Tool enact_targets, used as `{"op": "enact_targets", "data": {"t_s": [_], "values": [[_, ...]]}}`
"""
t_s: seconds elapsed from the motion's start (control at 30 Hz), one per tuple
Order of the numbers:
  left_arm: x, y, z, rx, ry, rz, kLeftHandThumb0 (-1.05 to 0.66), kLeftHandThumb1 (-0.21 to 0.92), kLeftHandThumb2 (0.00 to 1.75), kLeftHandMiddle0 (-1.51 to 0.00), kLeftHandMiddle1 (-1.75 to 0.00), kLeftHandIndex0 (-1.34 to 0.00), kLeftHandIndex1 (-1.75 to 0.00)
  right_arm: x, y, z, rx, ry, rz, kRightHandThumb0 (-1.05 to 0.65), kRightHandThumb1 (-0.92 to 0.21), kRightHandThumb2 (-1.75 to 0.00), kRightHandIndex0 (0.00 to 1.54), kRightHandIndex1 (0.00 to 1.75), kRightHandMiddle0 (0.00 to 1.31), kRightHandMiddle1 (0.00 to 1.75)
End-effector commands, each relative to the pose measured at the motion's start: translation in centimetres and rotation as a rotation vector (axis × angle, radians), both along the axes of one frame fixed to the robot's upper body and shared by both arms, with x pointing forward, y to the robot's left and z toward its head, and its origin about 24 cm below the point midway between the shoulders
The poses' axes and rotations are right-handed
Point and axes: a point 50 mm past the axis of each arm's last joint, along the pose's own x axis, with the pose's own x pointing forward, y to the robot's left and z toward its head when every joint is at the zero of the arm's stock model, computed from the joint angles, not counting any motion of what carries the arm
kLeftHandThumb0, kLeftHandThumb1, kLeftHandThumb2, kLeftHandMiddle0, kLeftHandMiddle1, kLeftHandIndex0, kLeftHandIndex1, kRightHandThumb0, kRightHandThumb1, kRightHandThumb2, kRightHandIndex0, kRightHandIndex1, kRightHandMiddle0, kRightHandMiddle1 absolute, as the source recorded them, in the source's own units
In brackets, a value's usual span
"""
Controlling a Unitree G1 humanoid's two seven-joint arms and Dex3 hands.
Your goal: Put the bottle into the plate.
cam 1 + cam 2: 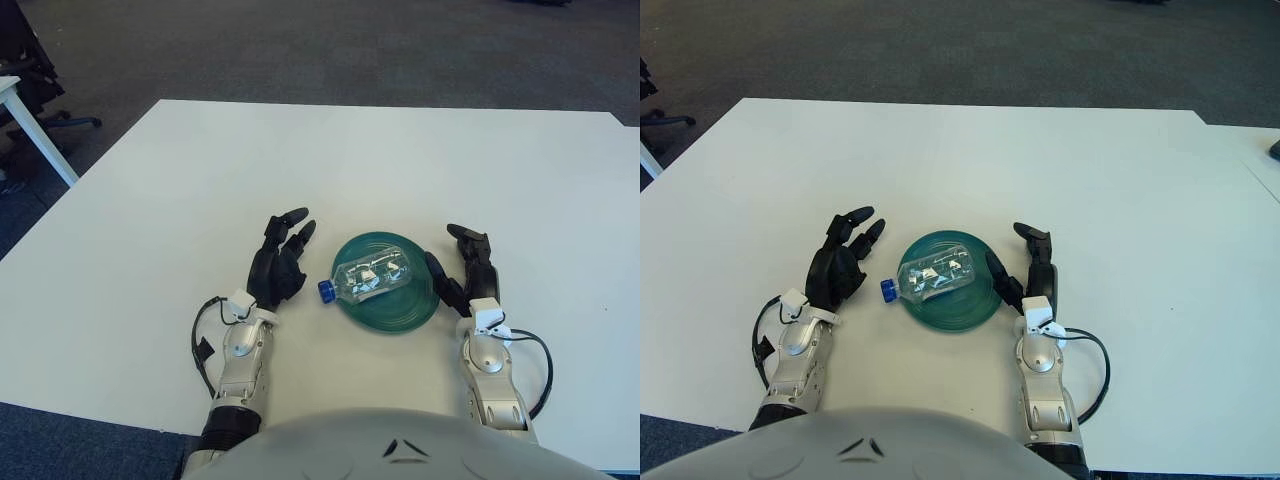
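Note:
A clear plastic bottle (371,275) with a blue cap (326,291) lies on its side in the green plate (398,314), its cap end jutting over the plate's left rim. My left hand (281,258) is just left of the cap, fingers spread and holding nothing. On the plate's right side my right hand (462,265) stands close to the rim, fingers relaxed and empty. The same bottle (937,274) and plate (958,312) show in the right eye view.
The white table (200,170) stretches wide around the plate. Dark carpet lies beyond its far edge. A white table leg (35,130) and chair base show at the far left. Cables run along both wrists.

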Motion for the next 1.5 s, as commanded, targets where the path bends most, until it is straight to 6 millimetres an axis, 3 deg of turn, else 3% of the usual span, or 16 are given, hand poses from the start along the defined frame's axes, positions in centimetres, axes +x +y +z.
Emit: {"op": "enact_targets", "data": {"t_s": [0.0, 1.47], "values": [[-1.98, 0.6, -3.01, -0.01, 0.146, 0.021, -0.61, 0.92, 0.97, -0.51, -0.12, -0.08, -1.02, -0.26, -0.08, -0.27, -0.006, 0.028, -0.009, -0.65, -0.92, -0.37, 0.37, 0.44, 0.0, 0.95], [-2.26, 0.55, -3.17, -0.017, 0.154, 0.041, -0.63, 0.92, 0.97, -0.52, -0.14, -0.09, -1.03, -0.48, -0.19, -0.38, 0.012, 0.033, -0.009, -0.66, -0.92, -0.37, 0.37, 0.43, 0.0, 0.95]]}}
